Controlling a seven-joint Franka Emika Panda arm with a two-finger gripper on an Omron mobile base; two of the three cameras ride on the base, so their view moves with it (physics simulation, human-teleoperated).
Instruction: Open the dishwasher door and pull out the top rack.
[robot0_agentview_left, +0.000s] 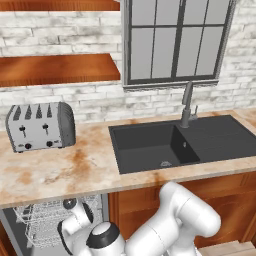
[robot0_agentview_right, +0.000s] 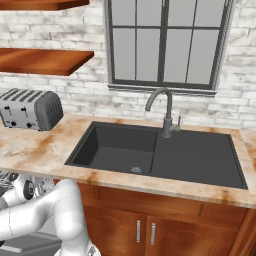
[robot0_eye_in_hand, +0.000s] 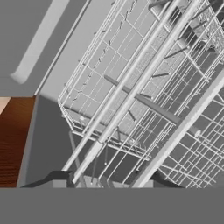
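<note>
Door part looks done: top rack (robot0_agentview_left: 55, 220) sits under counter (robot0_agentview_left: 75, 175) front edge, left of sink (robot0_agentview_left: 150, 145), still inside the dishwasher. Gripper (robot0_eye_in_hand: 105, 181) right at rack's front rail, fingers straddling wire, grip unclear. Guessing all the pulling left.

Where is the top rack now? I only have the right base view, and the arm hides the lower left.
Observer: The left base view shows the top rack still inside the dishwasher.
Operator: Is anything loaded in it?
Observer: The hand view shows bare wire, no dishes.
Operator: And the tool?
Observer: In the hand view the tool sits at the rack's rim; whether it grips a wire cannot be told.
</note>
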